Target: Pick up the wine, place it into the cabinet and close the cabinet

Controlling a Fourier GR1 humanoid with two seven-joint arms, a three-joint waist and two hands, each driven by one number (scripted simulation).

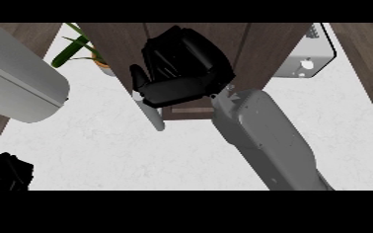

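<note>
Looking down, you see the right hand [178, 74] against the cabinet [266, 49] door, its fingers curled beside the handle [149, 113]; whether they grip it you cannot tell. The wine stays hidden. The left hand [15, 172] shows at the near left, its fingers unreadable.

The right robot hand [178, 69] sits against the dark wooden cabinet [270, 49] at twelve o'clock, filling the space before its front; its grey forearm [266, 138] slants down to five o'clock and blocks that diagonal. A pale bar handle [151, 116] juts just left of the hand, narrowing the passage there. At ten o'clock a potted plant [76, 49] stands beside the cabinet, and a large grey rounded body [25, 86] crowds nine o'clock. A metal appliance [310, 61] occupies two o'clock. The white tabletop [131, 158] lies bare from six to eight o'clock and again at three o'clock. The left robot hand [15, 173] rests at the eight o'clock edge.
</note>
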